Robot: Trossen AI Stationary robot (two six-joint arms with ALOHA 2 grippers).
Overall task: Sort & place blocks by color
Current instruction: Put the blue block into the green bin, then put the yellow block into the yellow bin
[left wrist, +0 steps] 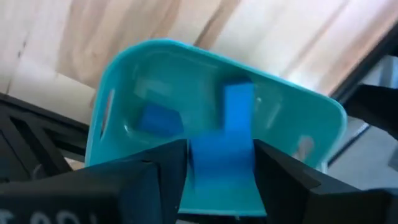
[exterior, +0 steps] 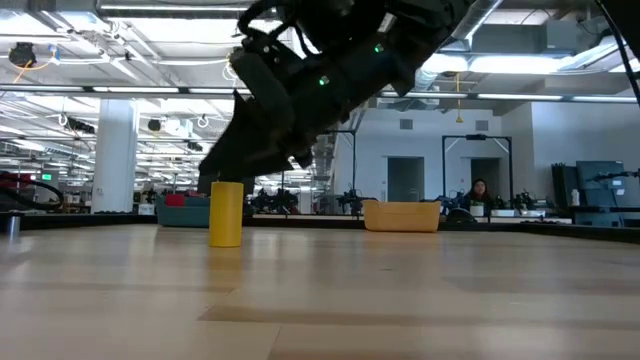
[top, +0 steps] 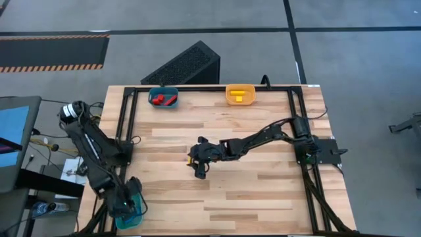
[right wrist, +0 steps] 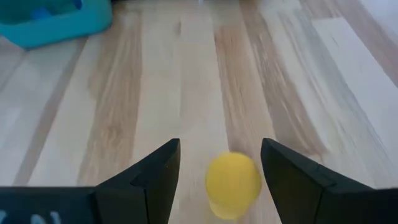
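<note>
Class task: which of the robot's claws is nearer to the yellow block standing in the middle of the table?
Right. The right claw hangs directly over the yellow block; the left claw is far off, above the teal bin at the table's near left corner.

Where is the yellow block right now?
The yellow block stands upright near the middle of the wooden table, seen from above, between the open fingers of the right hand, far from the yellow bin.
</note>
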